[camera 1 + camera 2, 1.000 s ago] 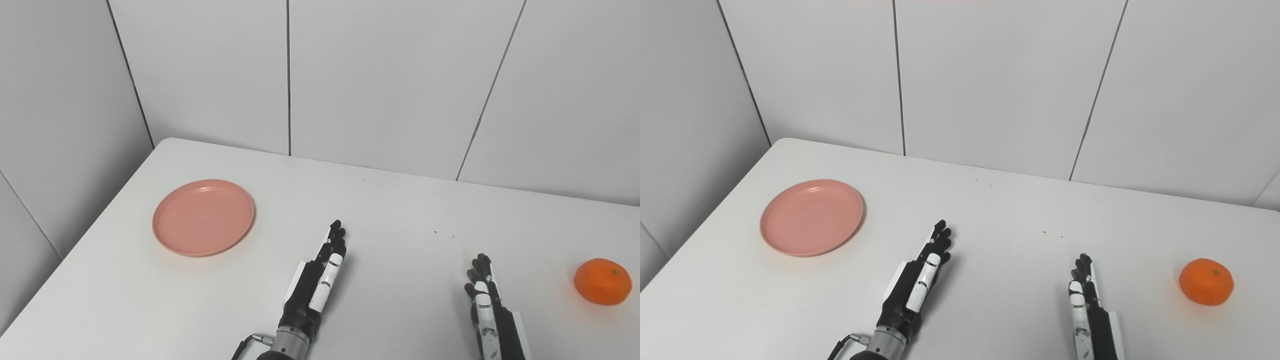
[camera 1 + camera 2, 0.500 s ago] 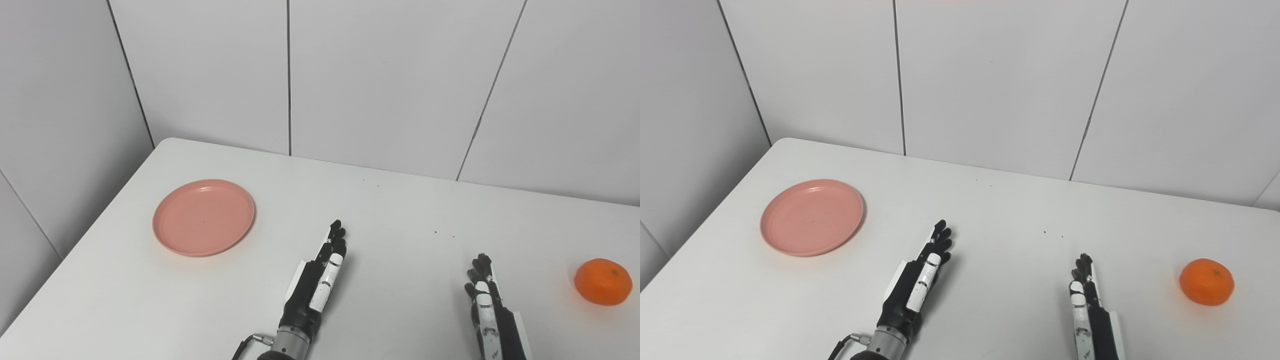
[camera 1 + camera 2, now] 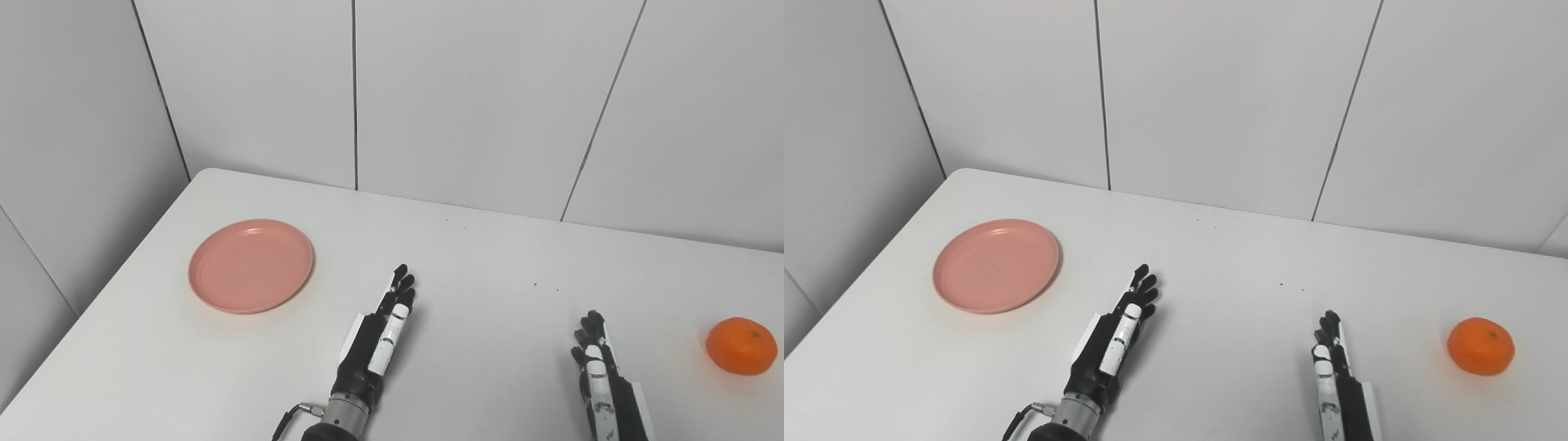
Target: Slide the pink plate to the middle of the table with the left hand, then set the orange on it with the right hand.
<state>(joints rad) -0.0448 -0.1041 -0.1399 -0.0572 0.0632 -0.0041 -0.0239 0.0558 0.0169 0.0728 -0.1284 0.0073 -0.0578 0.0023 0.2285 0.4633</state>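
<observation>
White table (image 3: 490, 257) against grey wall panels (image 3: 465, 92). Pink plate (image 3: 251, 266) sits at the table's left side, empty. Orange (image 3: 741, 345) lies far right, well apart from both hands. Left hand (image 3: 376, 340) near the middle, fingers straight and holding nothing, pointing up-right of the plate. Right hand (image 3: 597, 373) seen edge-on, fingers extended, probably empty; spread hard to judge.

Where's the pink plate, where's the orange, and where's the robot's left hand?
pink plate (image 3: 251, 265): left eye view, on its flat middle.
orange (image 3: 740, 346): left eye view, on the middle of its peel.
left hand (image 3: 1108, 346): right eye view, on the back of the hand.
</observation>
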